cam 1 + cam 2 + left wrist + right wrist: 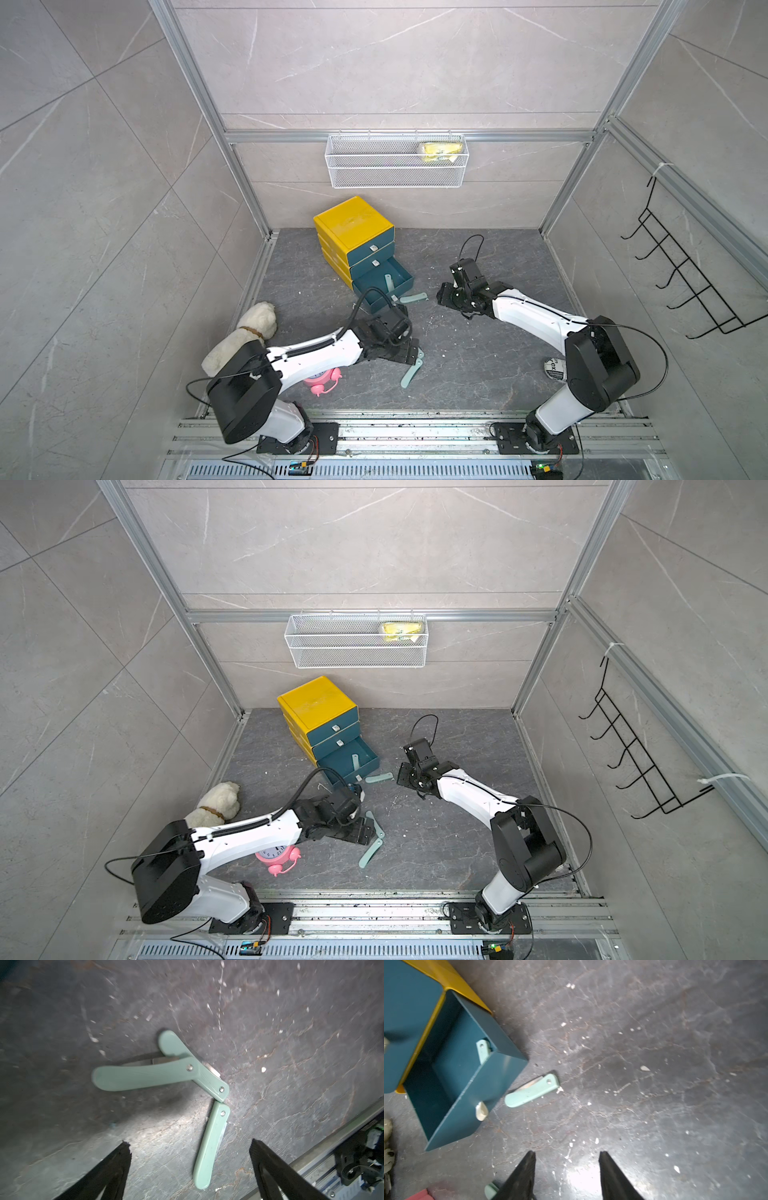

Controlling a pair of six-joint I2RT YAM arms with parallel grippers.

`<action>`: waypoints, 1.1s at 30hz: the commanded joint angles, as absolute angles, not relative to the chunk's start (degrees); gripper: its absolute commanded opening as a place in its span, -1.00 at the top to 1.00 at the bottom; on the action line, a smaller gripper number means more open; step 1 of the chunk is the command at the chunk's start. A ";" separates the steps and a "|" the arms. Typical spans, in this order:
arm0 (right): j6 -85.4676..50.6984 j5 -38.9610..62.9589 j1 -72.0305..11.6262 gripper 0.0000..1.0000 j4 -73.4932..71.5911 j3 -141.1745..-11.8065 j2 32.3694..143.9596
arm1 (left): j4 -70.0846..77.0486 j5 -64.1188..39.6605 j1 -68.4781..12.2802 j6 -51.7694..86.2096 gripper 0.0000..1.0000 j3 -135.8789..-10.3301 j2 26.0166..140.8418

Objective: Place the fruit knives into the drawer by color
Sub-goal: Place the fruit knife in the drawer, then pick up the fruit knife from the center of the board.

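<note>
Knife (208, 1147) is found on the floor just ahead of the left gripper (189, 1141), whose jaws are spread and empty; its long axis is laid across their closing line, well apart from the drawer (400, 271).

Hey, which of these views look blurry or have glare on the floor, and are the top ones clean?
Left wrist view: slightly smeared, with a bright glare patch on the floor beside the crossed green knives. Right wrist view: softer, the open drawer blurred, glare between the fingers of the right end effector. Both top views: sharp and evenly lit.
</note>
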State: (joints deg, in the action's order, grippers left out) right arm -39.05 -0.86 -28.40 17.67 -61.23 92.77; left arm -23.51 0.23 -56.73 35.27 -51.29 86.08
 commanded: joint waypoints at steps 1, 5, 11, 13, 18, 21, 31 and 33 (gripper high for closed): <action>-39.56 -0.84 -27.97 -0.04 15.87 -60.08 90.46 | -28.82 3.26 -61.41 31.49 -0.74 -56.06 90.82; -39.38 -0.27 -27.62 -0.04 15.47 -59.11 89.70 | -30.01 4.11 -62.94 31.47 -0.57 -57.18 94.08; -39.11 -0.14 -26.73 -0.04 15.03 -58.01 88.46 | -32.90 4.78 -65.06 29.59 -0.32 -59.88 99.18; -39.13 0.00 -26.52 -0.04 14.95 -57.88 88.18 | -33.87 4.92 -65.46 29.27 -0.23 -60.57 100.67; -39.11 0.04 -25.94 -0.04 14.68 -57.74 87.80 | -34.34 3.82 -65.57 28.74 -0.05 -60.36 102.10; -39.11 0.33 -25.71 -0.04 14.42 -57.88 87.87 | -34.48 3.34 -65.74 28.36 0.13 -60.73 102.76; -39.20 0.88 -25.26 -0.04 14.01 -57.83 88.49 | -35.25 6.56 -65.82 29.00 0.62 -61.44 102.48; -39.33 0.97 -25.25 -0.04 13.93 -57.70 88.51 | -35.43 7.30 -65.83 29.18 0.65 -61.65 102.02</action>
